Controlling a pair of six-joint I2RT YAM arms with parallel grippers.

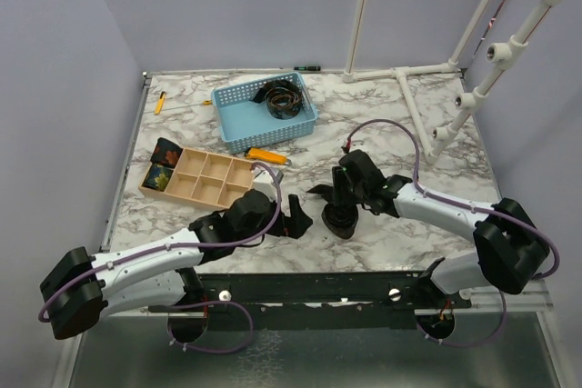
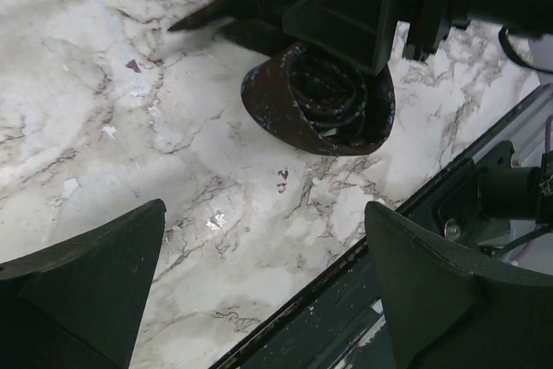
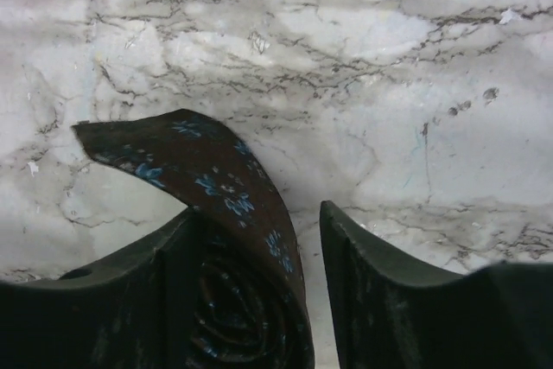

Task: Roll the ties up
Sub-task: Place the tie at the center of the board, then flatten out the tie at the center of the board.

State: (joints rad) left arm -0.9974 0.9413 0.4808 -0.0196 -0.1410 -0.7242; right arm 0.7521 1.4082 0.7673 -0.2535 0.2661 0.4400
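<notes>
A dark tie with small blue flowers (image 1: 341, 221) stands as a coil on the marble table near the front middle, its pointed tail (image 3: 164, 149) trailing off to the left. My right gripper (image 1: 342, 204) reaches down over it, open. The coil (image 3: 251, 300) leans on the left finger, with a gap to the right finger (image 3: 363, 283). My left gripper (image 1: 296, 216) is open and holds nothing, just left of the coil. From the left wrist view the coil (image 2: 324, 101) lies beyond the left gripper (image 2: 263, 274). Another rolled tie (image 1: 284, 97) lies in the blue basket (image 1: 232, 97).
A tan divided tray (image 1: 214, 170) sits at the left with dark rolls (image 1: 162, 174) in its left cells. An orange-handled tool (image 1: 266, 155) lies beside it, and a yellow marker (image 1: 159, 103) at the far left. A white pipe frame (image 1: 418, 88) stands at back right. The table's black front rail (image 2: 346, 300) runs under my left fingers.
</notes>
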